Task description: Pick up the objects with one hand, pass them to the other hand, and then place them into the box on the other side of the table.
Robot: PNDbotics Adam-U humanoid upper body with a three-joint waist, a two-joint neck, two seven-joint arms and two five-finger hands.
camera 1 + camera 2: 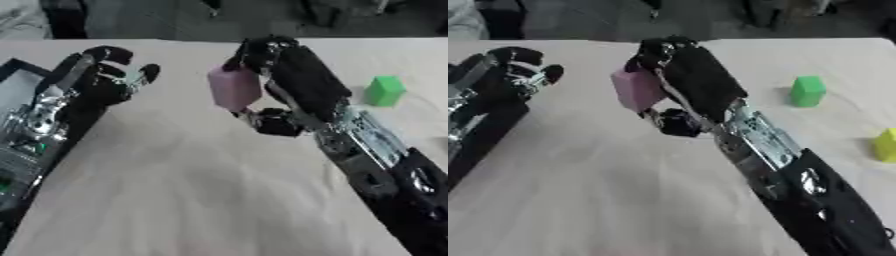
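holding the pink block up above the table, the right hand has its fingers curled over the top of it and the thumb below – the block is pinched between them, lifted near the middle of the view, at about 12 o'clock from the table centre

the left hand waits at about 9 o'clock from the block, near but apart from it, palm turned to the block and fingers bent in a loose cup with nothing inside

the step in hand, as i judge it, is the pass from one hand to the other: the pick is done, the handover is not yet done

the next move calls for bringing the block into the waiting left hand, closing the left fingers on a free side of it, and only then letting the right fingers go

a dark box edge shows at the left border, at about 9 o'clock – probably the goal

a green block lies at about 3 o'clock from the pink one, and a yellow block at about 4 o'clock, both untouched on the table
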